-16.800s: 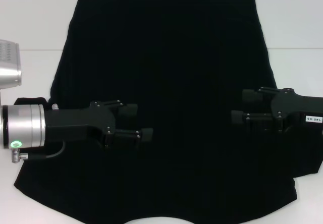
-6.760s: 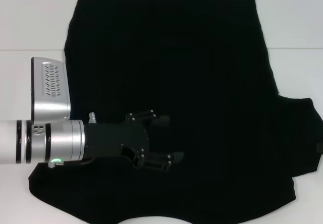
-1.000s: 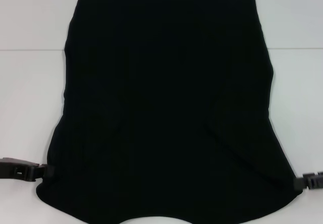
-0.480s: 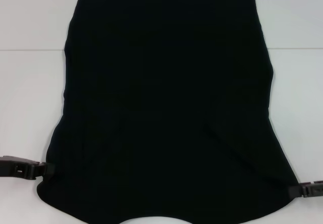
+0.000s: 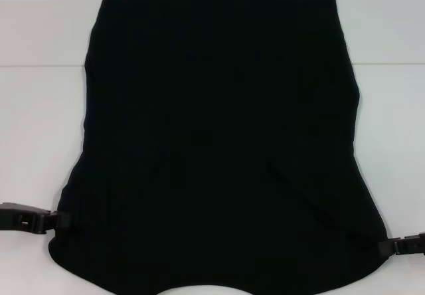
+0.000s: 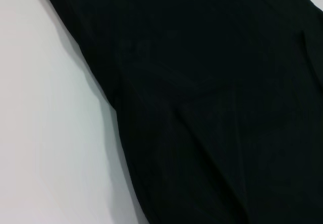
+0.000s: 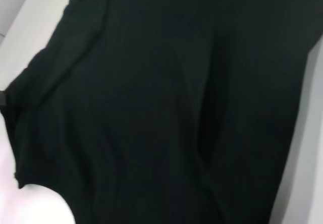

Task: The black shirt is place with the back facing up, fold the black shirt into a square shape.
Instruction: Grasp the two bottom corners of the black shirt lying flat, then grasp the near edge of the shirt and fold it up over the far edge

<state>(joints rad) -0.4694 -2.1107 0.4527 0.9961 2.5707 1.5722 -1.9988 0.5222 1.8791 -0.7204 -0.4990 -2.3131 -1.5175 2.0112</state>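
Note:
The black shirt lies flat on the white table, plain side up, with both sleeves folded in over its body. No letters show. My left gripper is at the shirt's near left corner, touching its edge. My right gripper is at the near right corner, against the edge. Only the tips of both show in the head view. The left wrist view shows the shirt running beside bare table. The right wrist view is filled by the shirt with soft creases.
The white table lies bare on both sides of the shirt. A seam line crosses the table at the far part. The shirt's near hem runs close to the table's front edge.
In the last second my right gripper has slid a little farther back along the shirt's right corner. My left gripper has barely moved. Earlier both sleeves were folded in.

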